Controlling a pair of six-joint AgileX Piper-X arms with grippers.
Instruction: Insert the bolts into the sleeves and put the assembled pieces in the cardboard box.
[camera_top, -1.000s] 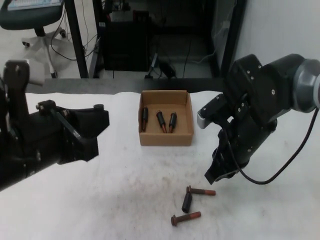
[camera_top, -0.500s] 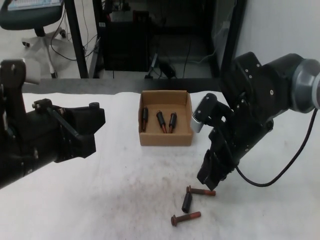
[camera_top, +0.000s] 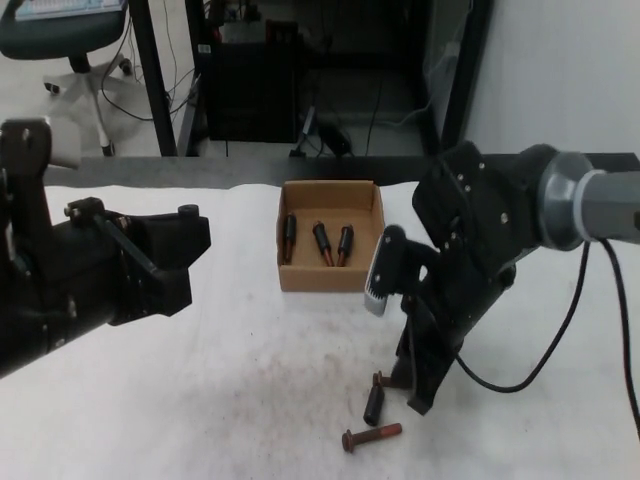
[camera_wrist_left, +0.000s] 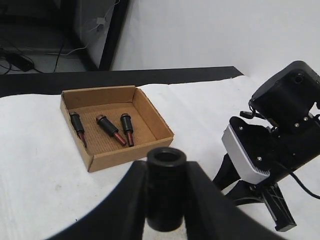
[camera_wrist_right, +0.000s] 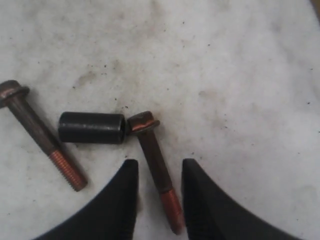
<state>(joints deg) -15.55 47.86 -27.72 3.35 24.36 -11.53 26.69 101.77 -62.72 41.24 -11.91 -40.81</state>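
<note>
My left gripper (camera_wrist_left: 166, 175) is shut on a black sleeve (camera_wrist_left: 166, 192), held upright above the bench at the left. The cardboard box (camera_top: 330, 278) (camera_wrist_left: 131, 152) holds three assembled pieces (camera_top: 318, 240) (camera_wrist_left: 102, 129). On the white cloth nearer the front lie a loose black sleeve (camera_wrist_right: 91, 128) (camera_top: 374, 403) and two rusty bolts. One bolt (camera_wrist_right: 155, 165) lies lengthwise between the open fingers of my right gripper (camera_wrist_right: 157, 200) (camera_top: 408, 388), its head touching the sleeve's end. The other bolt (camera_wrist_right: 42, 135) (camera_top: 372, 435) lies apart, on the sleeve's other side.
The white cloth (camera_top: 240, 400) covers the bench, with bare room between the box and the loose parts. The right arm's cable (camera_top: 560, 330) loops down beside it. Dark frames and a chair stand beyond the bench's far edge.
The right arm has swung left and come down, so its open fingers now straddle a bolt. The left arm drew back slightly to the left, then held still with its sleeve.
</note>
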